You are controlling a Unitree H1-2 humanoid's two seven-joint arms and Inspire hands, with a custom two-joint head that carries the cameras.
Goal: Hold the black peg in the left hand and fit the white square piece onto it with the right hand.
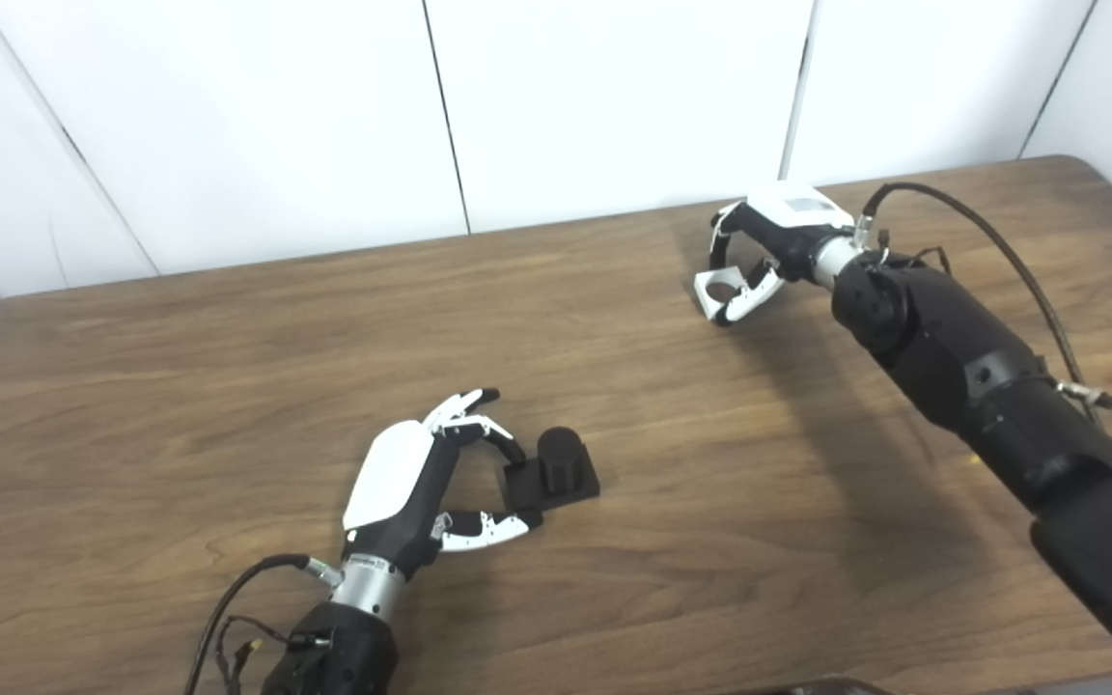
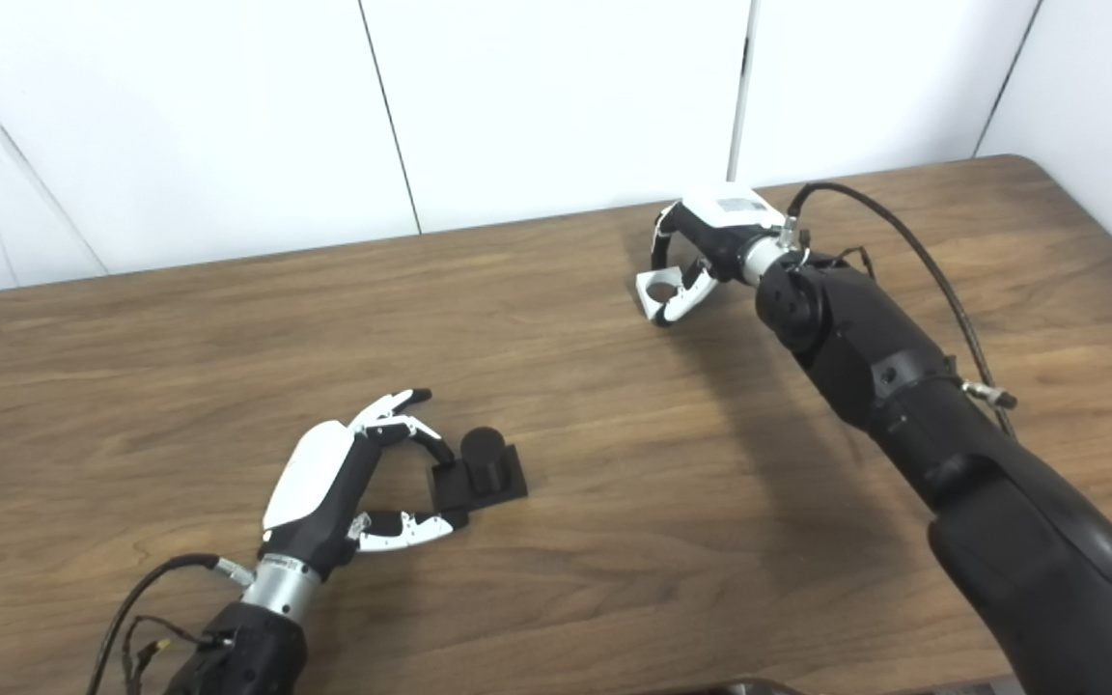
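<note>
- Brown wood-grain table [image 1: 228, 328], matt, rounded corner at about 1 o'clock; plain white panelled wall [image 1: 228, 125] behind
- Black peg [image 1: 558, 459]: short round stub standing on a flat square base, dull dark finish, lying on the table at about 6 o'clock of centre
- Left hand [image 1: 426, 478], glossy white shell over black fingers, curled round the near edge of the peg's base with thumb and fingertips touching it; firm grasp or mere touch cannot be told
- White square piece [image 2: 658, 290]: pale block with a round hole, up at about 1 o'clock, well apart from the peg
- Right hand [image 2: 701, 253] clenched on the white square piece, fingers leaving most of its edges in view; lifted or resting on the wood hard to make out
- Right arm [image 1: 981, 386], smooth black casing, cut off at the lower right edge; thin black cable [image 1: 1010, 261] looping above it
</note>
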